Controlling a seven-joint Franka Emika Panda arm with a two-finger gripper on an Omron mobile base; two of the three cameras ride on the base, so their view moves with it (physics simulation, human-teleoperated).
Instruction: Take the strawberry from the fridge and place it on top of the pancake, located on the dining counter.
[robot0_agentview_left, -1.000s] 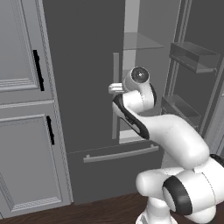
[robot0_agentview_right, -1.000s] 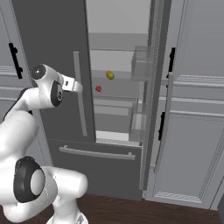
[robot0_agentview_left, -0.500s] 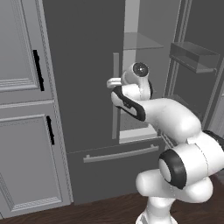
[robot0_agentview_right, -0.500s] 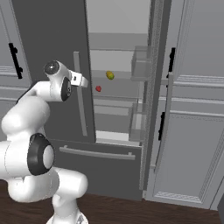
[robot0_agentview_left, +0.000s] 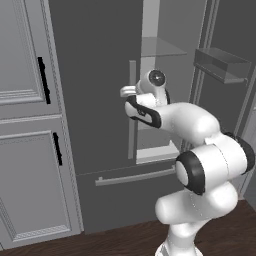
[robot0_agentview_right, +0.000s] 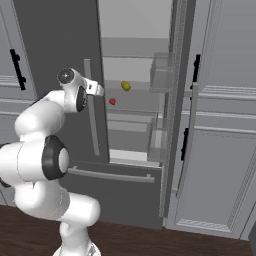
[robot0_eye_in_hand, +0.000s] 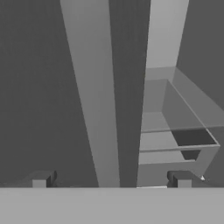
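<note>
**At the fridge front: jaws spread, berry not yet reached**

In front of the fridge (robot0_agentview_right: 125, 60): tall dark grey body, right door swung wide, left door shut, bottom drawer shut. Pale interior open to view through the gap, glass shelves stacked inside. Two long bar handles counted on the fridge face: one upright on the left door (robot0_agentview_left: 131, 107), one level on the drawer (robot0_agentview_right: 111, 174).

Either side, light grey panelled cabinets (robot0_agentview_left: 30, 150) with black handles; two handles counted on the left-hand panels, two more on the right-hand ones in the right base view.

Arm raised to mid-door height, gripper (robot0_eye_in_hand: 111, 178) aimed at the inner edge of the shut left door, just beside its upright handle. Jaws spread wide, nothing between them. Probably lined up this way to pass the door edge and enter the open half.

On a middle shelf, well inside: the strawberry (robot0_agentview_right: 112, 101), one only, tiny and red, resting loose. Near it and slightly higher in the picture, one small yellow item (robot0_agentview_right: 126, 86), apart from the berry. Gripper short of both, well clear of the shelf. Door bins on the open right door (robot0_agentview_left: 222, 64), at least two seen from the right.
</note>
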